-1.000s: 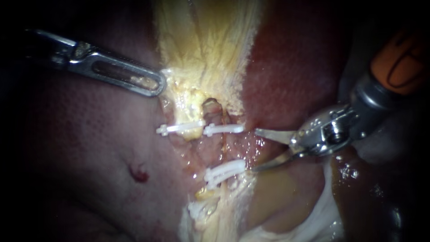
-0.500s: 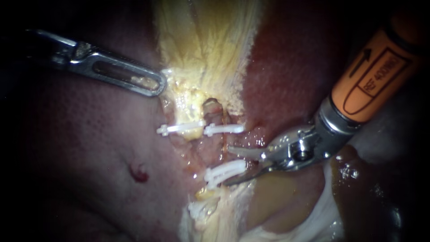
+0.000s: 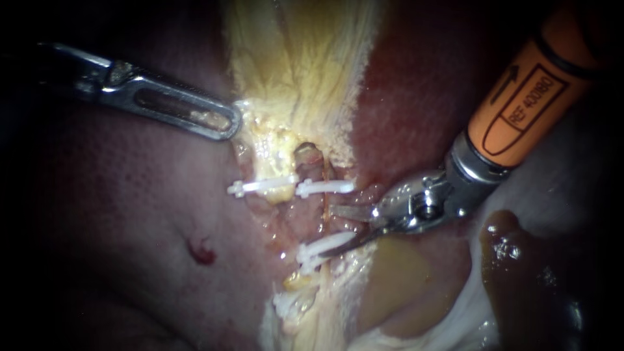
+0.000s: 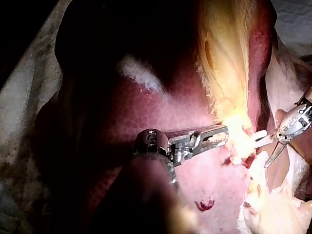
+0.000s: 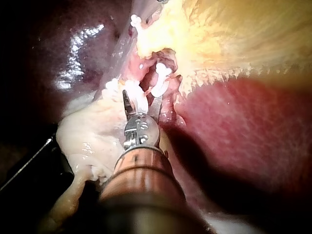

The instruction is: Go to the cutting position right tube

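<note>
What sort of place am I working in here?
Probably a bench-top surgical setup, tissue outside a body: the liver lies on pale sheeting, white clips cross a tube, and the left instrument grips yellow tissue.

Print stands on the right instrument's (image 3: pixel 330 231) orange sleeve (image 3: pixel 523 97) and metal head.

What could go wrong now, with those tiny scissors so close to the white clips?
1. The right instrument has its blades open, and the lower blade seems to lie over the end of the lower clip. Closing here might nick or loosen that clip.
2. The blade tips look barely up to the right tube, so a cut now might go only part way.
3. The left instrument grips the yellow tissue in its jaws. A slip could shift the tube.
</note>
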{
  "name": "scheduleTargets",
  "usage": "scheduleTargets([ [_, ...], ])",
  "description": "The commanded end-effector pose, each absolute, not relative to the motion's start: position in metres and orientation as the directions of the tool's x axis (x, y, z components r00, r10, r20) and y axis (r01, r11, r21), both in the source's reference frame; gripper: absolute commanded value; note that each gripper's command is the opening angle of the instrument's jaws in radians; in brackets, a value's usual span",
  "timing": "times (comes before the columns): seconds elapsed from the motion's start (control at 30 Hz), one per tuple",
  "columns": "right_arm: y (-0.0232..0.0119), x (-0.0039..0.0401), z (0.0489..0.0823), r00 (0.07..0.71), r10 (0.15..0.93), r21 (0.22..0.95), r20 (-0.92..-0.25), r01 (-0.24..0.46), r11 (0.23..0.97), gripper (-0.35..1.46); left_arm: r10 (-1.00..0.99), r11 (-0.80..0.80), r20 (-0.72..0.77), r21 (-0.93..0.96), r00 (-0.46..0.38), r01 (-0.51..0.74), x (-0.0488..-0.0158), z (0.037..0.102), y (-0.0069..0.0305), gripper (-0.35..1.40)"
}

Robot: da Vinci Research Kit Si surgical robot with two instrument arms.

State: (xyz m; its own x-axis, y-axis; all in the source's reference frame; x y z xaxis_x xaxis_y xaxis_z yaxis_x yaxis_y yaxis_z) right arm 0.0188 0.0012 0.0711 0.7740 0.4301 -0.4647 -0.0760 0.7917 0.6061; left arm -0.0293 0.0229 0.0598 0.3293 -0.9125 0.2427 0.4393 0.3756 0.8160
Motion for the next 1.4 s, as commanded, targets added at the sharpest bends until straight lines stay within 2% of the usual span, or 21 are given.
scheduleTargets([
  [0.03,0.0012,0.0189,0.0712,0.770,0.433,0.604,-0.468,-0.078,0.793,1.41,-0.912,0.376,0.243,0.816,0.329,0.439,-0.0293,0.0598,0.0229,-0.35],
  [0.3,0.0019,0.0204,0.0719,0.686,0.511,0.668,-0.518,-0.048,0.742,1.41,-0.912,0.376,0.243,0.816,0.329,0.440,-0.0293,0.0598,0.0229,-0.35],
  [0.47,0.0019,0.0209,0.0722,0.634,0.542,0.710,-0.551,0.015,0.704,1.41,-0.912,0.376,0.243,0.816,0.329,0.440,-0.0293,0.0598,0.0229,-0.35],
  [0.7,0.0012,0.0210,0.0730,0.606,0.489,0.705,-0.627,0.175,0.687,1.37,-0.912,0.376,0.243,0.816,0.329,0.440,-0.0293,0.0598,0.0229,-0.35],
  [0.8,0.0009,0.0210,0.0734,0.602,0.463,0.692,-0.650,0.217,0.689,1.37,-0.913,0.376,0.243,0.816,0.329,0.440,-0.0293,0.0598,0.0229,-0.35],
  [1.1,0.0003,0.0219,0.0743,0.589,0.415,0.660,-0.693,0.287,0.694,1.39,-0.913,0.376,0.243,0.816,0.329,0.440,-0.0294,0.0598,0.0229,-0.35],
  [1.4,0.0001,0.0234,0.0735,0.527,0.434,0.648,-0.731,0.333,0.685,1.34,-0.913,0.376,0.243,0.816,0.329,0.440,-0.0294,0.0598,0.0229,-0.35],
])
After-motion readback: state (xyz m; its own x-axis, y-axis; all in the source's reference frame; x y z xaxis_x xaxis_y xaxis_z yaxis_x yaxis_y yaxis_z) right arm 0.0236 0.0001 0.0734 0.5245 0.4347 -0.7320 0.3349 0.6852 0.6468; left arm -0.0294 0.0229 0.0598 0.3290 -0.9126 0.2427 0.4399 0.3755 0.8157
